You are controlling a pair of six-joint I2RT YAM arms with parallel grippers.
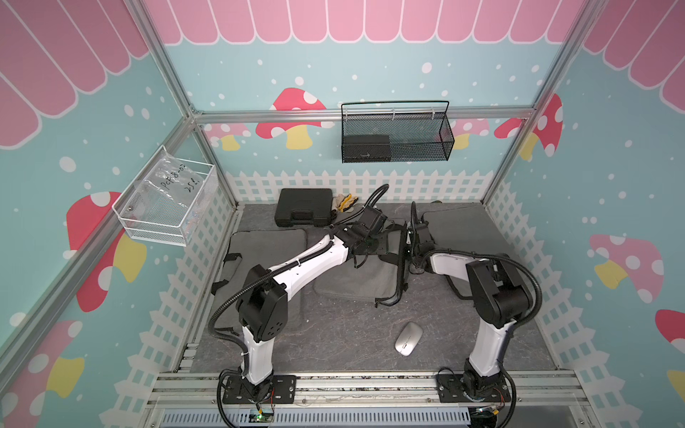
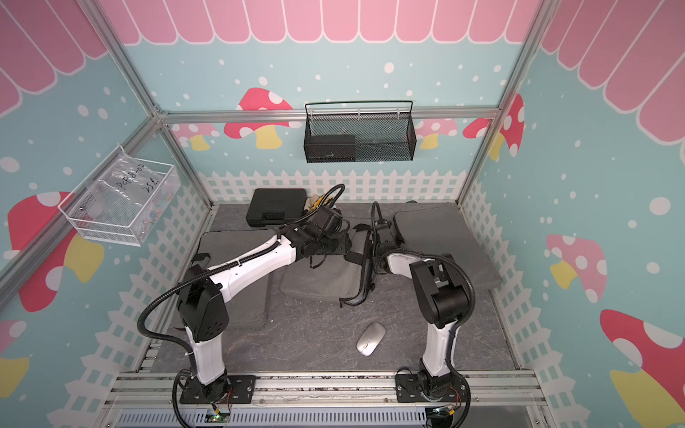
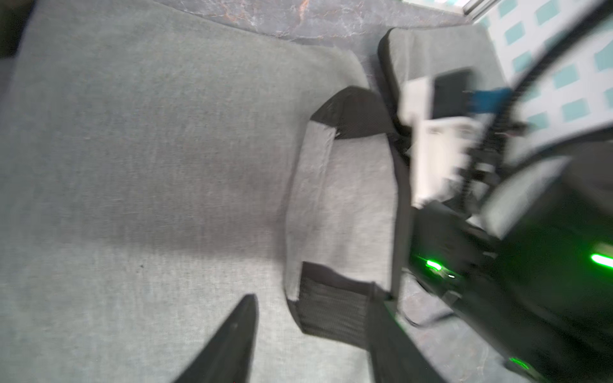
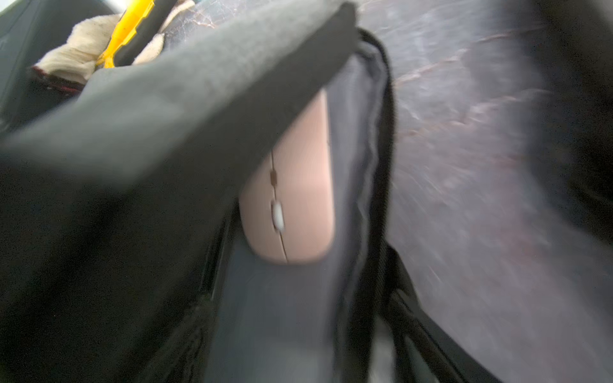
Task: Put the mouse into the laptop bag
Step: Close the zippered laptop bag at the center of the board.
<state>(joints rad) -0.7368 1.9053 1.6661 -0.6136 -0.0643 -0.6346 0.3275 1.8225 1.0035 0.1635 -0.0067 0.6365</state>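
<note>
A grey laptop bag lies mid-table in both top views, its black-edged mouth standing up between my two arms. In the right wrist view a pink mouse lies inside the bag's lining, partly under the flap. A silver mouse rests on the table near the front. My left gripper is open over the bag's fabric, next to its handle, holding nothing. My right gripper is at the bag's mouth; blur hides its fingers.
Other grey bags lie at the left and back right. A black case and work gloves sit at the back. A black mesh basket and a white wire basket hang on the walls.
</note>
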